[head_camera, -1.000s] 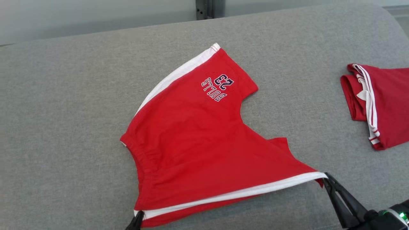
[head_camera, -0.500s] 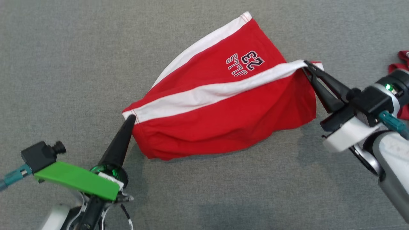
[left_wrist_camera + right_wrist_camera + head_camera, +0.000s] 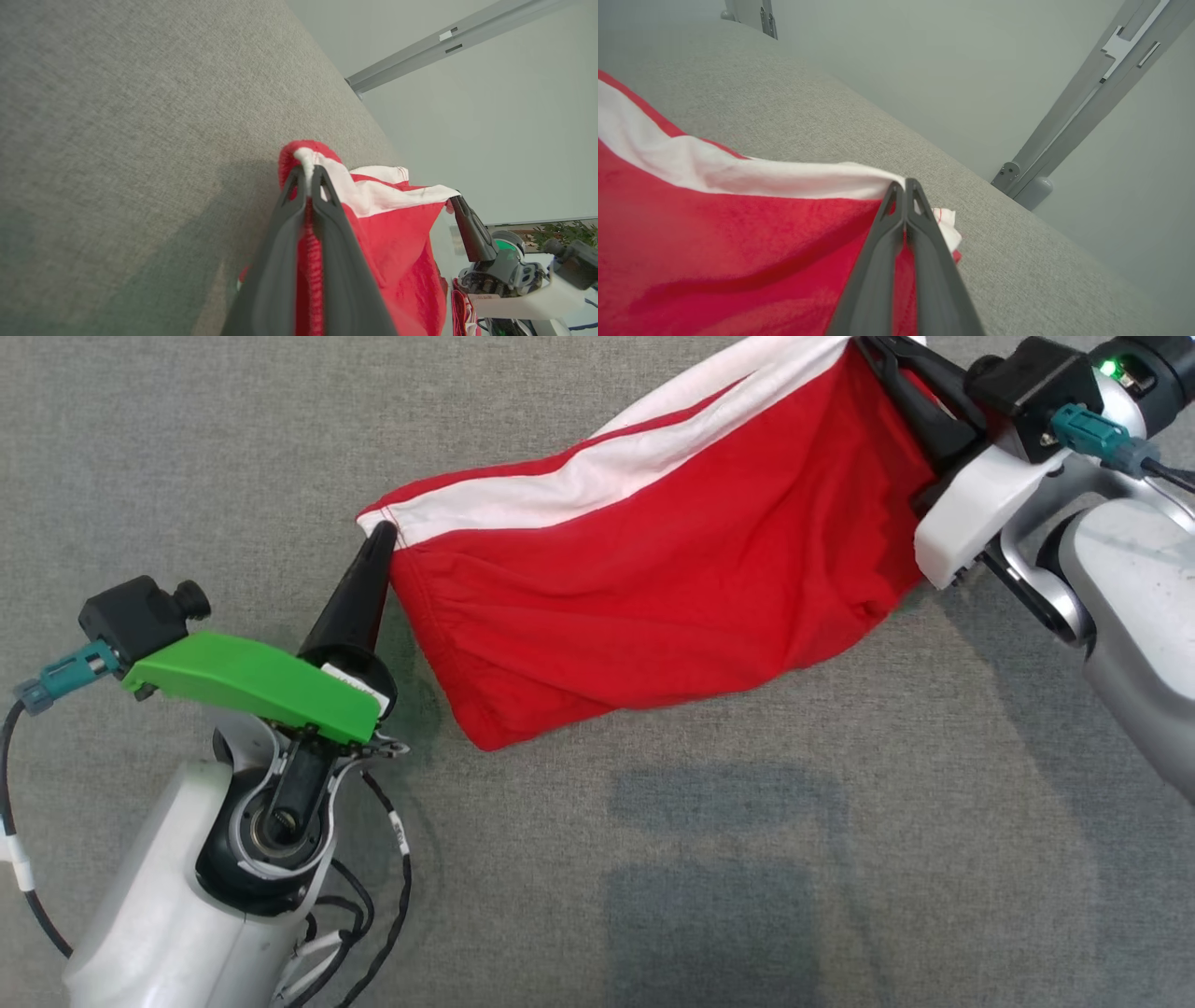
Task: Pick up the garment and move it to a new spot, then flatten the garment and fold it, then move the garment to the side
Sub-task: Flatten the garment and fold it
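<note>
Nearest the camera, at the lower left of the head view, the pale left forearm (image 3: 159, 915) rises with loose black cables (image 3: 392, 859) hanging beside it. A green plate (image 3: 252, 681) sits across the wrist with a small black camera (image 3: 140, 611) at its left end. From there the left gripper (image 3: 378, 537) points up the frame, its dark fingers pressed together on a corner of the red shorts (image 3: 672, 569), where the white side stripe (image 3: 579, 476) meets the gathered waistband. In the left wrist view, red cloth (image 3: 397, 233) is wedged in the slit between the two fingers of that gripper (image 3: 308, 175).

The shorts hang stretched between the two grippers, running from centre left to the upper right of the head view. The white stripe follows the top edge and the red body sags below it. They are lifted over the grey fabric surface (image 3: 747, 877); whether the lowest fold touches it cannot be told. Dark shadows (image 3: 719, 859) lie on the surface in the lower centre.

At the upper right the right gripper (image 3: 887, 362) is clamped on the other end of the striped edge, with its white mount and pale forearm (image 3: 1139, 616) behind it. In the right wrist view its fingers (image 3: 903, 186) are closed tight on the white hem, with the shorts (image 3: 714, 233) spreading to the lower left.

Beyond the far edge of the surface (image 3: 831, 116) stand a pale wall and a slanted grey metal post (image 3: 1064, 126).
</note>
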